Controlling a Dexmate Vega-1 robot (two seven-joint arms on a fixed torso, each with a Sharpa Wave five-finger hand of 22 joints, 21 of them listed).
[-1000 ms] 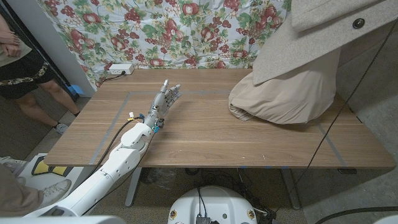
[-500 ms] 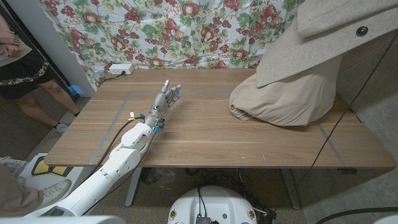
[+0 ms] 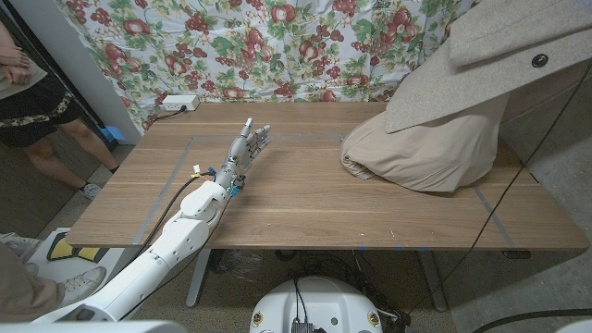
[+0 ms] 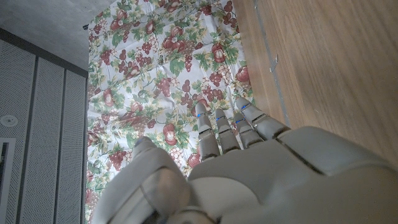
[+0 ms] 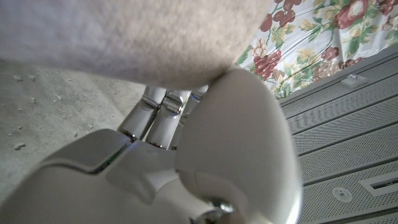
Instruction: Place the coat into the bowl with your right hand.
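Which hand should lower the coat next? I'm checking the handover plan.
Right: its fingers already reach into the coat, lifted over the table's right side. The left hand waits apart, holding nothing.

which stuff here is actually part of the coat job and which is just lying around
Part of the job:
coat, lifted at its top, its lower part heaped on the table
right hand, fingers reaching into the coat's fabric

Just there:
left hand, holding nothing
power strip
floral cloth
person standing by
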